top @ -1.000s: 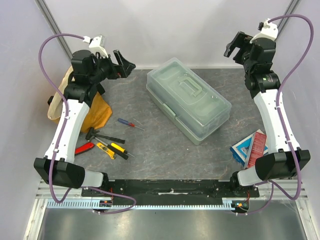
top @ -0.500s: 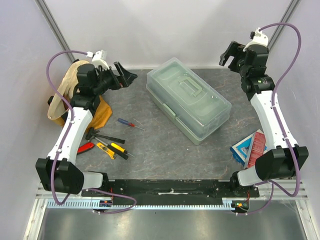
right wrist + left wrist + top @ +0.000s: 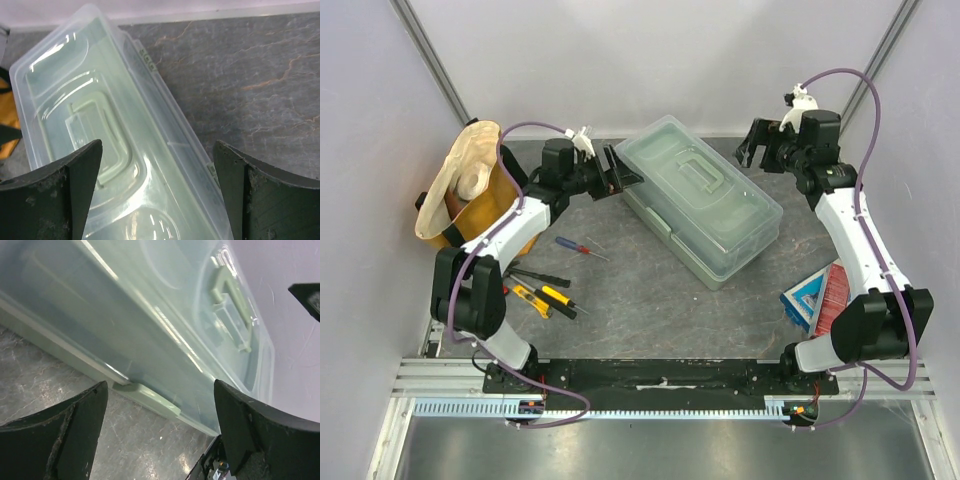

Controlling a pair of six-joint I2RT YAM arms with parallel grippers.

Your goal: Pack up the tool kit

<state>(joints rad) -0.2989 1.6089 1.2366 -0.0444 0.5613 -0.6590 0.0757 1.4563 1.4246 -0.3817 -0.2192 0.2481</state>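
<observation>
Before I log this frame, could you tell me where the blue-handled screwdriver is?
In the top view, the blue-handled screwdriver lies left of the toolbox, just above the yellow-and-black tools.

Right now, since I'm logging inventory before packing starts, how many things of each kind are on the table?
Toolbox: 1
Loose hand tools: 6 visible (the left arm may hide more)
Cloth bag: 1
Flat packets: 2
Total: 10

Pale-green translucent toolbox (image 3: 698,198); grey marbled table (image 3: 650,290); mustard-yellow bag (image 3: 470,190).
</observation>
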